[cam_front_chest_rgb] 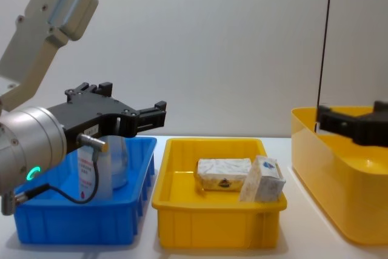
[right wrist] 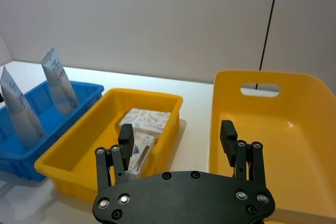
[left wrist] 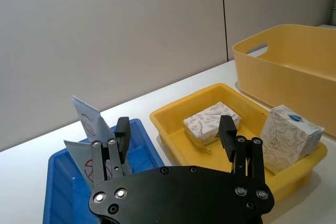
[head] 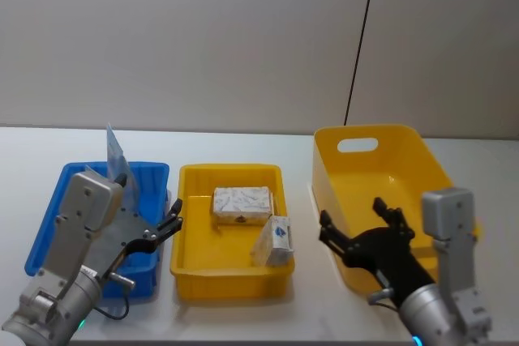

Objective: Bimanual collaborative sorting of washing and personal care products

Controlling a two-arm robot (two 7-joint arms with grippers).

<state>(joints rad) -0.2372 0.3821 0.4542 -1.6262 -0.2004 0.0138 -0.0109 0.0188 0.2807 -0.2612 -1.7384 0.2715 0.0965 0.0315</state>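
Note:
Two whitish wrapped packs lie in the middle yellow tray (head: 231, 170): one flat (head: 242, 204), one standing on edge (head: 276, 241) near the tray's front right. In the blue bin (head: 49, 232) two light-blue-and-white tubes stand upright (right wrist: 59, 82) (right wrist: 18, 108). My left gripper (head: 175, 215) hovers open over the blue bin's right edge and holds nothing. Over the big yellow bin (head: 422, 160), my right gripper (head: 351, 215) is open too, with nothing between its fingers. The left wrist view shows the flat pack (left wrist: 211, 123) beyond the left gripper (left wrist: 175, 127).
The three containers stand in a row on a white table, blue left, tray middle, big bin right. The big bin's inside shows bare. A grey wall rises close behind. A strip of table runs along the front.

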